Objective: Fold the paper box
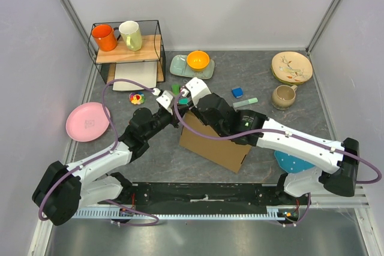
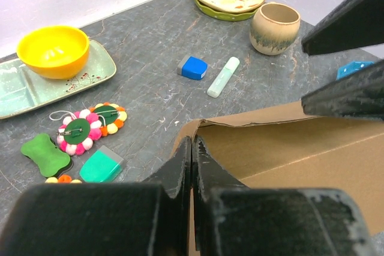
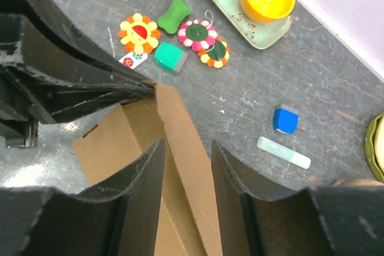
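Grey surface (image 1: 252, 76), with clutter mostly along the far side.

Your paper box (image 1: 216, 145) sits mid-surface, partly erected with its brown walls up. In the top view the right arm hides much of it.

Right hand (image 3: 186, 144): fingers spread, straddling an upright cardboard panel, one finger on each side.

Left hand (image 2: 192, 148): fingers pressed together, tips at the box corner nearest the small toys. It's probably nipping the flap edge, but the wrist view is too tight to confirm there's cardboard between them.

Other items:
- Wire rack (image 1: 129, 55) in the far-left corner, with an orange mug (image 1: 105, 37) and a pale green mug (image 1: 131, 35) on its wooden shelf.
- Pink plate (image 1: 87, 122) left of the left arm.
- Stacked plates (image 1: 291, 67) far right, with a beige mug (image 1: 283, 96) just in front of them.
- Green tray (image 1: 180, 65) far centre, holding a yellow bowl (image 1: 198, 60).
- Mint tube (image 1: 245, 102) and blue block (image 1: 237, 92) side by side, beyond the box.
- Teal eraser (image 3: 170, 57), green bone shape (image 3: 174, 15) and flower toy (image 3: 139, 33), clustered near the left hand's tips.
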Controlling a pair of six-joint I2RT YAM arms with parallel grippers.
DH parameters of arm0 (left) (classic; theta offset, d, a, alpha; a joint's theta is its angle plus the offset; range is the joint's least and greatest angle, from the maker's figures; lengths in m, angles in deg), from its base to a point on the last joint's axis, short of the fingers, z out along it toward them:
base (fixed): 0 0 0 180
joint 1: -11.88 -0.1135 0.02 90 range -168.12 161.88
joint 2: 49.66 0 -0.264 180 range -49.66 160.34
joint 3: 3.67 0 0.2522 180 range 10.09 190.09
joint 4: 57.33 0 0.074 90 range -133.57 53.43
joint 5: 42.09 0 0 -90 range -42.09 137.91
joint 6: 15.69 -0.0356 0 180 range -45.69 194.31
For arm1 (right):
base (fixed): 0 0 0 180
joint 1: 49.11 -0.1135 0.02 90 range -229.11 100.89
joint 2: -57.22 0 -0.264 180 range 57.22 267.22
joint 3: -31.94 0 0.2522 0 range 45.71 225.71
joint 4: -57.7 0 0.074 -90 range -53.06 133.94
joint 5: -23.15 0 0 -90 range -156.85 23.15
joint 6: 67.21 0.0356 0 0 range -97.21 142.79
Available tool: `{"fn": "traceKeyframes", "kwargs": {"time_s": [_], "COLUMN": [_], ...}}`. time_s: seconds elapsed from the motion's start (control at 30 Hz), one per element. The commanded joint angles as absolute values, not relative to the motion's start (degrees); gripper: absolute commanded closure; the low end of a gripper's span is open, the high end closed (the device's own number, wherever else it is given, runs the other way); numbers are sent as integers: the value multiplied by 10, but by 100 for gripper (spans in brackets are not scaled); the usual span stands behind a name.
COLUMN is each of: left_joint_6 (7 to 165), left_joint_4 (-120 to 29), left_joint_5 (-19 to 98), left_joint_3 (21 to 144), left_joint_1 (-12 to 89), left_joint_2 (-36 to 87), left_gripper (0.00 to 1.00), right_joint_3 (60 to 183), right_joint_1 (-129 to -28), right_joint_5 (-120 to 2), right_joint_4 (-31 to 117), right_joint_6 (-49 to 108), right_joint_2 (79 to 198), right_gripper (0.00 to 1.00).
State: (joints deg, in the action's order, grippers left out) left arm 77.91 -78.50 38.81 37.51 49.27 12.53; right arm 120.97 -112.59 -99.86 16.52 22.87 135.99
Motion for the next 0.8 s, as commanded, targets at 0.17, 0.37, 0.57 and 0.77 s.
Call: {"fn": "traceKeyframes", "kwargs": {"time_s": [0.17,0.37,0.57,0.77], "left_joint_6": [783,783,789,819], "left_joint_4": [-861,-884,-886,-844], "left_joint_5": [404,403,426,521], "left_joint_3": [376,366,362,358], "left_joint_1": [498,499,499,499], "left_joint_2": [116,117,111,77], "left_gripper": [98,98,91,60], "right_joint_3": [1197,1201,1195,1177], "right_joint_1": [-1125,-1125,-1124,-1125], "right_joint_5": [-963,-987,-1030,-1080], "right_joint_4": [169,183,201,216], "right_joint_6": [210,200,200,189], "right_joint_2": [1391,1426,1434,1413], "right_gripper": [58,71,96,100]}}
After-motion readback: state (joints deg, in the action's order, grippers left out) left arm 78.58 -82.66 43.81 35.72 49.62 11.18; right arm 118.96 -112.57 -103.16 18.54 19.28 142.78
